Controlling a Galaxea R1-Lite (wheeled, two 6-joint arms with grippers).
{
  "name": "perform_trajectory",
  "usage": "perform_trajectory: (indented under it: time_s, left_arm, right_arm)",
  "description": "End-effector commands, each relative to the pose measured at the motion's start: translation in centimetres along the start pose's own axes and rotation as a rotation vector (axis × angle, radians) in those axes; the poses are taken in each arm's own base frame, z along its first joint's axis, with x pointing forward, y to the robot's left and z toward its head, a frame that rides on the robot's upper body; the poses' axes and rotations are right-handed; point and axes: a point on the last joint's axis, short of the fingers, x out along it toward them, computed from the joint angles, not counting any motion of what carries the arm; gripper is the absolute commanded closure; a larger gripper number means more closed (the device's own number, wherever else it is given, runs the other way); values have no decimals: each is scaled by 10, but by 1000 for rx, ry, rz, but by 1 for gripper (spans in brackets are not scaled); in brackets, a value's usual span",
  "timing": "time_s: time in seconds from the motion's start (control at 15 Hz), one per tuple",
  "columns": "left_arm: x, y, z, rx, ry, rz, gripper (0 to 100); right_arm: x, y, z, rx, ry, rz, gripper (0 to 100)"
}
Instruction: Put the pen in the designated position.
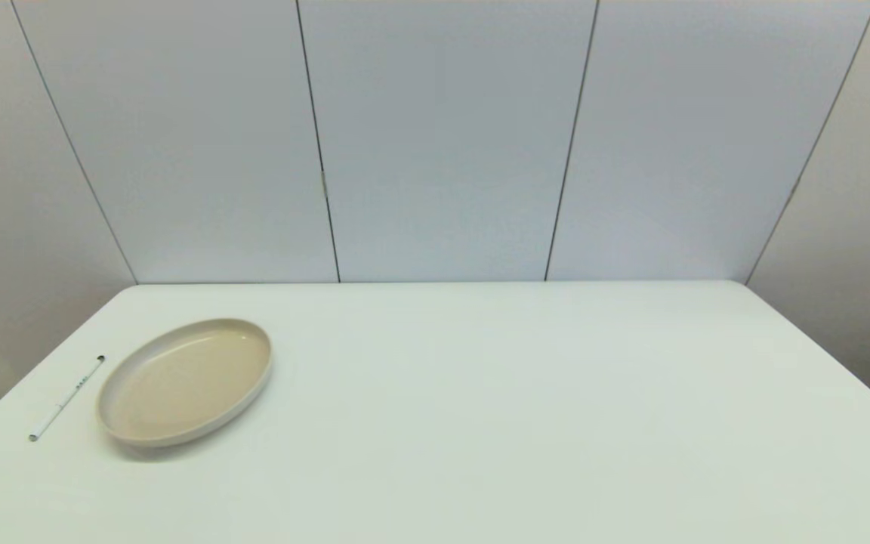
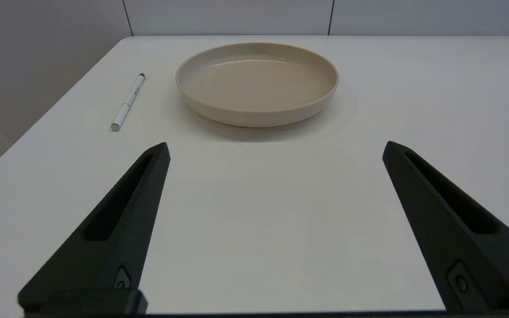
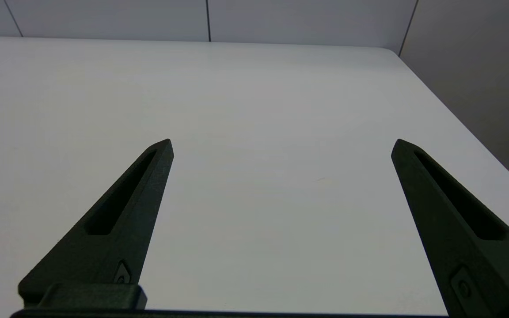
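The pen [image 1: 66, 398] is lying flat on the white counter [image 1: 480, 423], near its left edge and just beside the dish [image 1: 185, 380], with a narrow strip of bare counter between them. Its dark tip is pointing toward the far wall and its blunt end toward the robot.

The left tool [image 2: 275, 148] is hanging above the near part of the counter with its two black fingers [image 2: 117, 221] spread wide and nothing between them. The dish [image 2: 257, 82] is sitting ahead of this tool, roughly in line with the gap between the fingers, well apart from the tips. The pen [image 2: 127, 102] is lying ahead and off to the outer side of the left finger, closer to the counter [image 2: 254, 212] edge than the dish is. The tiny dark print is showing on the barrel toward the tip end.

The right tool [image 3: 282, 143] is hanging over the right part of the counter [image 3: 254, 110], its fingers [image 3: 113, 225] likewise held wide apart and gripping nothing. Only plain white surface is showing ahead of it, running to the far edge and the grey wall panels [image 3: 307, 20].

Neither arm is appearing in the head view.
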Motion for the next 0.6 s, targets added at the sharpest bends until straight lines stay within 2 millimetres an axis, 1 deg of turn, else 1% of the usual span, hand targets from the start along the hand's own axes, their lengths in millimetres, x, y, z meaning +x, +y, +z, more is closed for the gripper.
perform_trajectory:
  time_s: [0.07, 0.6]
  left_arm:
    - [0, 0, 0, 0, -2, 0, 0]
    - [0, 0, 0, 0, -2, 1, 0]
  right_arm:
    - [0, 0, 0, 0, 0, 0, 0]
    - [0, 0, 0, -5, -1, 0, 0]
